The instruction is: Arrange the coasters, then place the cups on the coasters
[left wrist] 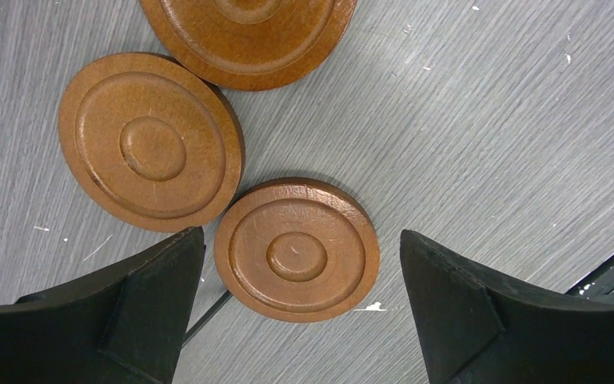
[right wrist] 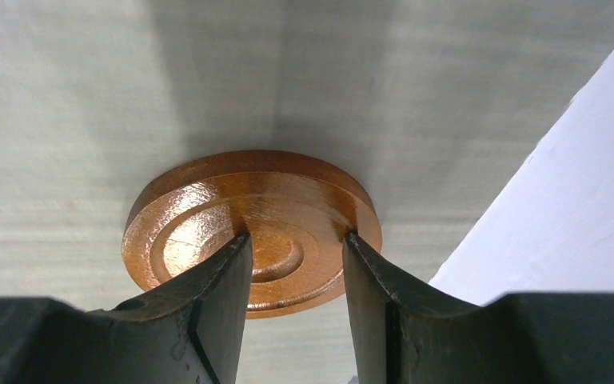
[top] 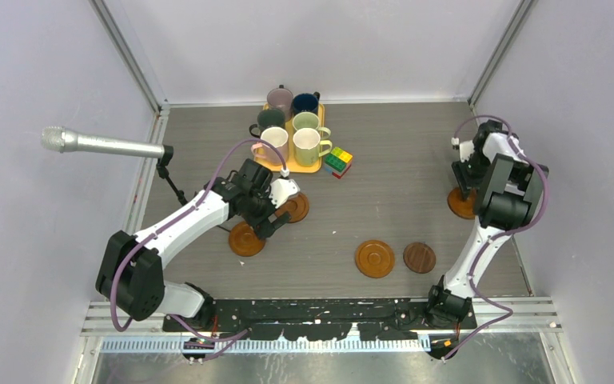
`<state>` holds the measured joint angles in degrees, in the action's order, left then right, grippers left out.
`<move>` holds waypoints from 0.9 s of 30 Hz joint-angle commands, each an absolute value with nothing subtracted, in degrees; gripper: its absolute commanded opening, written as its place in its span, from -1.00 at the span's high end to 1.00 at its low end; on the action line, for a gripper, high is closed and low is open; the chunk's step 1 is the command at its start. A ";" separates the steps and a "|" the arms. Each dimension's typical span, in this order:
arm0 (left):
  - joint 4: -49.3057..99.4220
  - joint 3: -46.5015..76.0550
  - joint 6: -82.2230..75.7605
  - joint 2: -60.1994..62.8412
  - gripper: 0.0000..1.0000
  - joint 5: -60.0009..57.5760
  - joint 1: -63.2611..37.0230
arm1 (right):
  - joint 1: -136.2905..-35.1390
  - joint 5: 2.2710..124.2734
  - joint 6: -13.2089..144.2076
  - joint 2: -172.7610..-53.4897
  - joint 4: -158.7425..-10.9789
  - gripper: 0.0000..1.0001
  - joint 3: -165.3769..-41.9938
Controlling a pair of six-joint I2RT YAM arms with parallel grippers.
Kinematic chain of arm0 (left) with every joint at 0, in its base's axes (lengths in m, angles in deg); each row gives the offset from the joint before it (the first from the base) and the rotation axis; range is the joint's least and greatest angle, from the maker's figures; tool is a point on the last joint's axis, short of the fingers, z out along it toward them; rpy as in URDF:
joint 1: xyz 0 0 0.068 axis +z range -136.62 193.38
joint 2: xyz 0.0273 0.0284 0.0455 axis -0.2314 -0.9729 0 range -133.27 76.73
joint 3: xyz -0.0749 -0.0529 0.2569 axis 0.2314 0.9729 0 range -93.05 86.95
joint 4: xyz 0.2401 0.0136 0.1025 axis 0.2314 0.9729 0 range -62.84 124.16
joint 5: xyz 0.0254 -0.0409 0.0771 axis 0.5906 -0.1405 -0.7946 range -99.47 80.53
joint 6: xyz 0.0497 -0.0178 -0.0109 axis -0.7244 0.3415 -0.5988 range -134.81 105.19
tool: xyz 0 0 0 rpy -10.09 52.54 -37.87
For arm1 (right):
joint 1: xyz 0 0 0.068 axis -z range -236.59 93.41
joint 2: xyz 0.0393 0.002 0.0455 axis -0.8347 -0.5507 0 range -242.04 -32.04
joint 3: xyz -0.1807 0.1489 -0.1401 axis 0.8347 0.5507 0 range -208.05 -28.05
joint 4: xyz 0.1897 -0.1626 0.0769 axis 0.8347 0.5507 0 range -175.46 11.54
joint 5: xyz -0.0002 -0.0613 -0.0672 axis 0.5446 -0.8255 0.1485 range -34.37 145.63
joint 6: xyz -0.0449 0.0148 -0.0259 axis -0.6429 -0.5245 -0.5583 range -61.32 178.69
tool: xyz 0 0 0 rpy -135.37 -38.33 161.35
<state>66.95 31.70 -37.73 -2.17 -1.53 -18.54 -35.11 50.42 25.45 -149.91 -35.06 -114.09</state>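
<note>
At the far left a silver microphone (top: 88, 143) on a black stand leans in over the grey wood-grain counter (top: 400, 184). Next comes the left hand (left wrist: 301, 238), hanging over a cluster of three round brown wooden coasters. Its black fingers (left wrist: 152, 312) are spread wide and hold nothing. A glossy coaster (left wrist: 297, 250), with a raised rim and a round bump in the middle, lies flat on the counter in the gap between them. Just beside it lies a paler coaster (left wrist: 150, 140) with the same ringed face. A third coaster (left wrist: 248, 36) is cut off by the top edge of the wrist view.

Behind the cluster a yellow-orange tray (top: 300, 168) carries six mugs in two rows. The left row has a mauve mug (top: 280, 100), a dark green mug (top: 270, 120) and a pink-cream mug (top: 274, 144). The right row has a navy mug (top: 305, 102), a light green mug (top: 307, 122) and a pale yellow mug (top: 310, 146). A multicoloured cube (top: 337, 162) sits just right of the tray.

Right of the middle, an orange-brown coaster (top: 375, 258) and a darker, flatter coaster (top: 420, 258) lie side by side, apart.

At the far right, close to the wall (right wrist: 576, 160), the right hand (right wrist: 297, 238) is down at a shiny coaster (right wrist: 208, 216). Its fingers stand part way apart over the top face, and I cannot tell whether they pinch it.
</note>
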 commanded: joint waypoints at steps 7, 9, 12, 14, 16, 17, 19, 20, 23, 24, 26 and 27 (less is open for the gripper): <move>65.00 31.58 -37.88 -2.71 -0.89 -2.88 -18.84 | -38.93 60.89 34.98 -167.33 -47.25 -0.02 -133.62; 64.94 31.45 -37.90 -3.12 -0.89 -3.04 -18.87 | -39.51 61.14 35.94 -169.91 -46.74 -0.02 -137.80; 64.88 31.31 -37.86 -3.63 -0.89 -3.24 -18.86 | -40.37 60.56 37.09 -174.12 -45.45 -0.01 -145.18; 64.83 31.31 -37.89 -4.06 -0.89 -3.32 -18.84 | -40.83 59.75 37.60 -176.31 -45.10 -0.02 -148.73; 64.78 31.44 -37.76 -4.13 -0.89 -3.28 -18.81 | -41.01 58.34 38.23 -178.09 -45.00 -0.02 -151.77; 64.63 31.59 -37.73 -4.21 -0.89 -3.29 -18.86 | -41.02 57.90 38.44 -178.98 -44.70 -0.02 -153.65; 64.78 31.51 -37.67 -4.35 -0.89 -3.36 -18.88 | -41.03 57.34 38.58 -179.92 -43.85 -0.02 -155.69; 64.87 31.42 -37.66 -4.31 -0.89 -3.37 -18.84 | -40.99 57.31 38.49 -179.92 -43.41 -0.01 -156.23; 65.15 31.19 -37.50 -3.96 -0.89 -3.42 -18.87 | -41.03 57.72 38.21 -178.05 -42.72 -0.02 -155.64; 65.22 31.05 -37.44 -3.65 -0.89 -3.33 -18.88 | -40.99 58.23 38.13 -176.59 -42.47 -0.02 -155.05; 65.39 30.88 -37.27 -3.10 -0.90 -2.54 -18.85 | -40.95 60.03 37.93 -172.47 -41.11 -0.05 -153.78; 65.39 30.97 -37.03 -2.71 -0.91 -2.02 -18.86 | -41.02 61.26 37.81 -170.56 -39.87 -0.07 -153.63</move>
